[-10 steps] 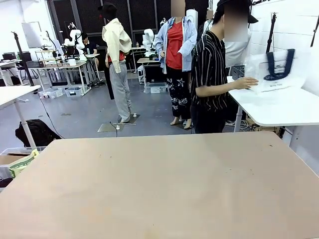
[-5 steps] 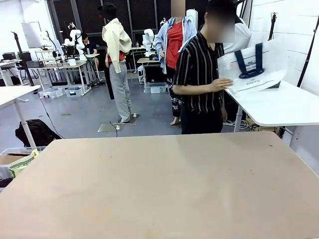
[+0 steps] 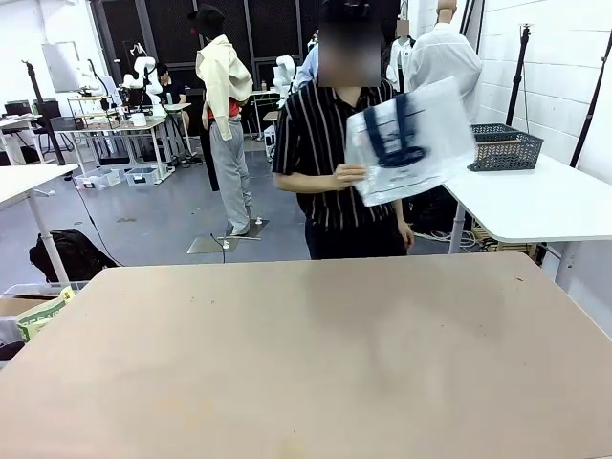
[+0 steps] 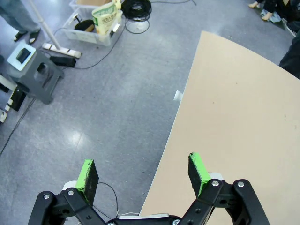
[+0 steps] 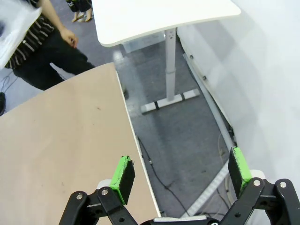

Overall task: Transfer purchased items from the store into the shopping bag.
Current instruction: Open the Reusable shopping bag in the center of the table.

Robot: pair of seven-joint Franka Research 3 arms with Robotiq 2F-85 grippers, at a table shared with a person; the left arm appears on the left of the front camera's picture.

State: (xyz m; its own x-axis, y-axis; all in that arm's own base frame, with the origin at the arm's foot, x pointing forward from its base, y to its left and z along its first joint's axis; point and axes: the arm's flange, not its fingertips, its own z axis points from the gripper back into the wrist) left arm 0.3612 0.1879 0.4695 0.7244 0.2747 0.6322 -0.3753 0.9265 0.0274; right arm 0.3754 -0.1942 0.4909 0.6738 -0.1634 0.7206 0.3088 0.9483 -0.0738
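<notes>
L fingers [image 4: 87,174], R fingers [image 5: 123,172] apart; shopping bag [image 3: 411,142] translucent white w/ navy handles.

Black linkages, green tips
We see bright green pads [image 4: 87,174] and silver screws [image 4: 212,183] on our left gripper [image 4: 142,166] and right gripper [image 5: 180,166] alike.

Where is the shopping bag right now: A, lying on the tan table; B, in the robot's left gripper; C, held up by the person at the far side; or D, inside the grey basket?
C: the person's hand holds the shopping bag up at chest height, while the basket sits apart on the white side table.
</notes>
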